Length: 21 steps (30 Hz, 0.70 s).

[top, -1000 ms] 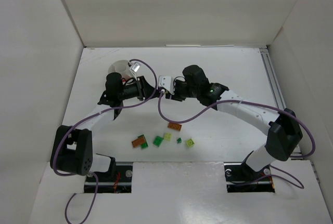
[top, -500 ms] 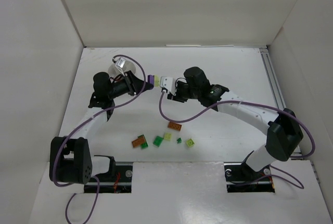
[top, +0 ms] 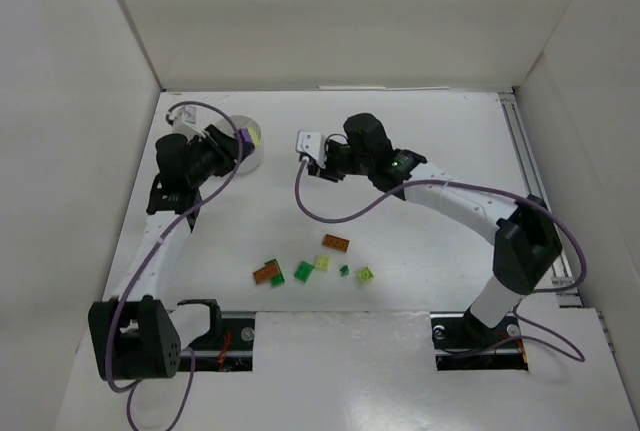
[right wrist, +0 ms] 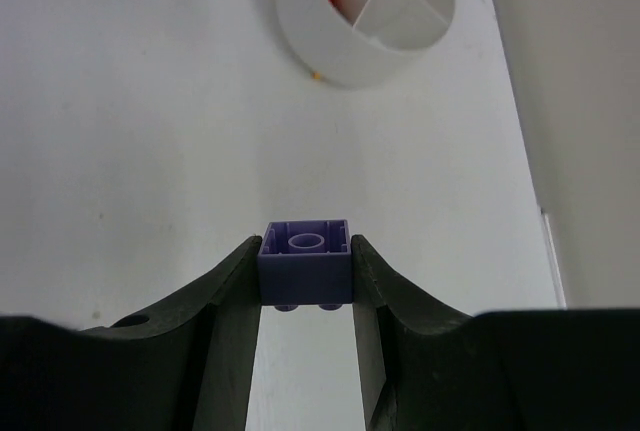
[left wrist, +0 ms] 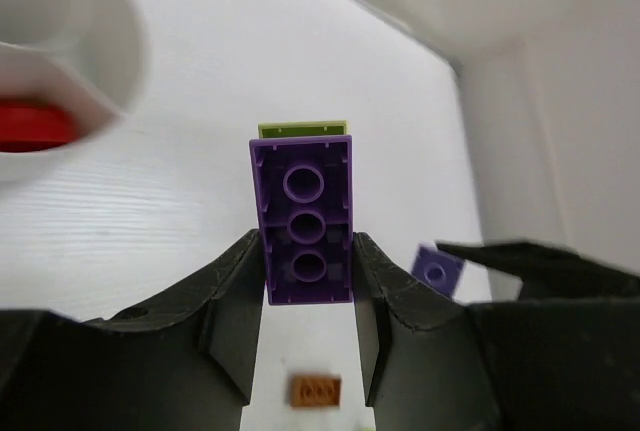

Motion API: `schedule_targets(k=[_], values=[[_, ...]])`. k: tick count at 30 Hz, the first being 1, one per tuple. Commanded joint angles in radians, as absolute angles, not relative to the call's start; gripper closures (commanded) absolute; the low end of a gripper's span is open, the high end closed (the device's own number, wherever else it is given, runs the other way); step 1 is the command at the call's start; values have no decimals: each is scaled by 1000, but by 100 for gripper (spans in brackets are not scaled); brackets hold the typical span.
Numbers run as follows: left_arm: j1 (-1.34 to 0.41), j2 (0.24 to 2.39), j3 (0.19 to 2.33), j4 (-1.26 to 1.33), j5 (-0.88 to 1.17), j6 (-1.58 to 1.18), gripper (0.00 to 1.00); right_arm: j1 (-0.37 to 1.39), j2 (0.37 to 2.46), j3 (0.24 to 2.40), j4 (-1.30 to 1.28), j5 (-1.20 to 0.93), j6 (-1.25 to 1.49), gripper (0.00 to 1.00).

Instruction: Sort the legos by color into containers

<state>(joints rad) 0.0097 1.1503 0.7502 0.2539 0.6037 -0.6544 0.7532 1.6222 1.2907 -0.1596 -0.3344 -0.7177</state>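
Note:
My left gripper point(top: 240, 143) is shut on a long purple lego point(left wrist: 302, 221) with a yellow-green lego point(left wrist: 302, 129) stuck on its far end. It holds them above the round white divided dish point(top: 254, 158), which also shows in the left wrist view point(left wrist: 105, 61) with a red lego point(left wrist: 35, 123) inside. My right gripper point(top: 315, 159) is shut on a small lilac lego point(right wrist: 305, 261) and holds it above the table, right of the dish point(right wrist: 335, 51). Loose legos lie near the front: orange point(top: 336, 243), brown-orange point(top: 265, 273), green point(top: 303, 272), yellow-green point(top: 365, 274).
White walls enclose the table on the left, back and right. A metal rail point(top: 530, 181) runs along the right edge. Purple cables loop from both wrists. The arm bases stand at the near edge.
My left gripper has swung left, away from the right gripper, carrying the purple lego to the dish. My right gripper has shifted slightly left and back with the lilac lego.

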Motion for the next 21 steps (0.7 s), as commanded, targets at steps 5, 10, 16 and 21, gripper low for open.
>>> schedule_targets(k=[5, 10, 16, 21], values=[[15, 853, 887, -101, -240, -715, 100, 788, 1919, 1716, 3, -416, -680, 65], [15, 853, 923, -186, -376, -750, 100, 837, 2178, 2006, 3, -385, -647, 65], [15, 853, 913, -176, -376, -761, 100, 903, 2483, 2452, 12, -196, -615, 65], [15, 821, 894, -167, -365, -761, 100, 923, 2571, 2524, 147, -157, -591, 62]])
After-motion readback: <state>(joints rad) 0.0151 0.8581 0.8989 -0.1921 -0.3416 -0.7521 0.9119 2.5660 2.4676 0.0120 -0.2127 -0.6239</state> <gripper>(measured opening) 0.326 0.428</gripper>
